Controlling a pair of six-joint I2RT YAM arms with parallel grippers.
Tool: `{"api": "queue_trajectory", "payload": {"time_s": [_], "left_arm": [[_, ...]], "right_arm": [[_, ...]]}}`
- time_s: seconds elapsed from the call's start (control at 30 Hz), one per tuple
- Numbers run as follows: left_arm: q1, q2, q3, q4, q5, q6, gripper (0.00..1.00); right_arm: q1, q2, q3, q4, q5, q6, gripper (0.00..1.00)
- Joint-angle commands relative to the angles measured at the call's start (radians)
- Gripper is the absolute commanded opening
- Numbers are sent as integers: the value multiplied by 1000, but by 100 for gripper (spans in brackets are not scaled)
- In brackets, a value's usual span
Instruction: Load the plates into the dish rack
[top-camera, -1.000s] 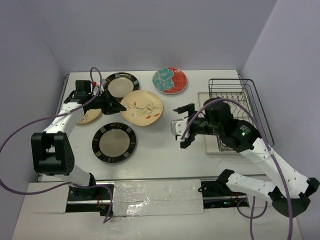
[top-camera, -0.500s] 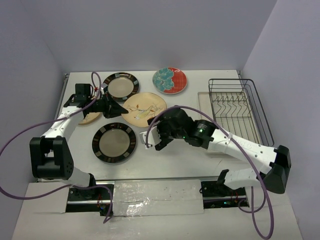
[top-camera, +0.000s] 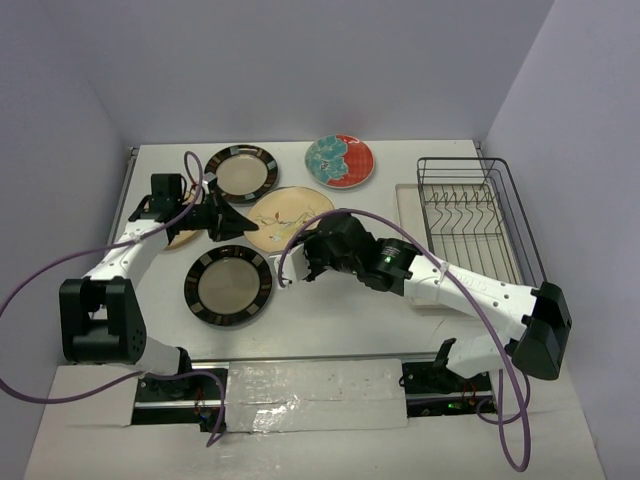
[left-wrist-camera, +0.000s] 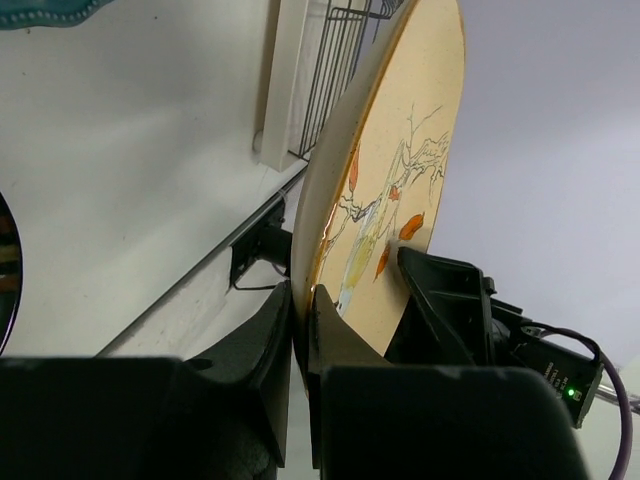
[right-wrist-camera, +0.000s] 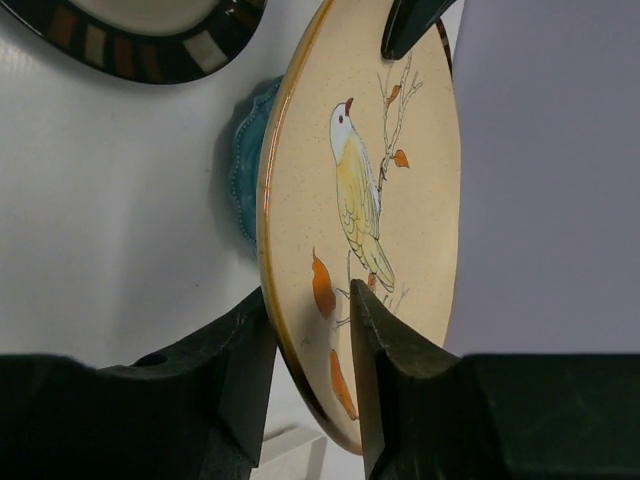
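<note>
A cream-tan plate painted with a bird (top-camera: 285, 213) is held by my left gripper, mid-table. My left gripper (top-camera: 243, 222) is shut on its left rim; the jaws pinch the edge (left-wrist-camera: 300, 310). My right gripper (top-camera: 300, 256) has its fingers on both faces of the near rim (right-wrist-camera: 310, 310), closing on the bird plate (right-wrist-camera: 370, 150). The dish rack (top-camera: 480, 215) stands at the right and holds no plates. Other plates lie flat: two with striped rims (top-camera: 240, 170) (top-camera: 228, 284), and a red one with teal flowers (top-camera: 339, 160).
A tan plate (top-camera: 178, 236) lies partly under my left arm. A scalloped teal plate (right-wrist-camera: 243, 170) shows behind the bird plate in the right wrist view. The rack's cream tray (top-camera: 408, 200) sits at the table's right edge. Purple cables loop beside both arms.
My right arm swung left from beside the rack to the bird plate, and its jaws began closing on the near rim. The left gripper kept its hold and shifted slightly.
</note>
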Motion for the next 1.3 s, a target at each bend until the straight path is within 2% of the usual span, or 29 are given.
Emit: {"api": "queue_trajectory", "payload": {"time_s": [0.0,0.1,0.17,0.2,0.27,0.3,0.37,0.4,0.57,0.6,0.7,0.73,0.83,0.87,1.0,1.13,1.17,1.27], "left_arm": [[-7,-52,8,139,155,-89,0],[-7,-50,-20,197,172,-146,0],[-7,-55,-40,248,175,-174,4],[-7,-58,-45,255,180,-186,10],[-7,-58,-43,259,180,-183,29],[-7,-55,-43,262,183,-183,47],[-7,-55,-33,260,177,-174,74],[-5,-56,-23,233,169,-143,99],[36,-53,122,10,7,70,99],[53,-56,154,-54,-29,140,99],[96,-66,246,-91,-139,246,99],[98,-69,279,-118,-168,272,99],[98,-90,279,-105,-187,346,99],[98,-95,264,-87,-173,377,99],[96,-112,208,-21,-97,405,99],[95,-103,179,28,-15,421,99],[89,-103,181,27,-15,443,99],[73,-118,198,12,-29,487,99]], "right_arm": [[4,-12,13,72,13,-1,40],[4,-21,5,67,2,-8,28],[2,-26,7,62,2,-4,7],[2,-29,4,76,2,4,0],[2,-35,8,66,2,13,0],[4,-38,13,61,2,19,0],[1,-46,27,47,-23,39,0],[-1,-50,31,33,-32,47,0],[-30,-92,76,-36,-44,148,0],[-62,-96,88,-72,-49,215,0],[-148,-116,152,-155,-81,370,0],[-231,-119,194,-177,-124,413,0],[-376,-138,283,-261,-194,564,0],[-483,-145,304,-301,-266,594,0],[-739,-147,416,-410,-444,708,0],[-1016,-66,554,-523,-621,736,0],[-1135,-41,582,-581,-659,736,0],[-1286,84,727,-721,-794,690,0]]}}
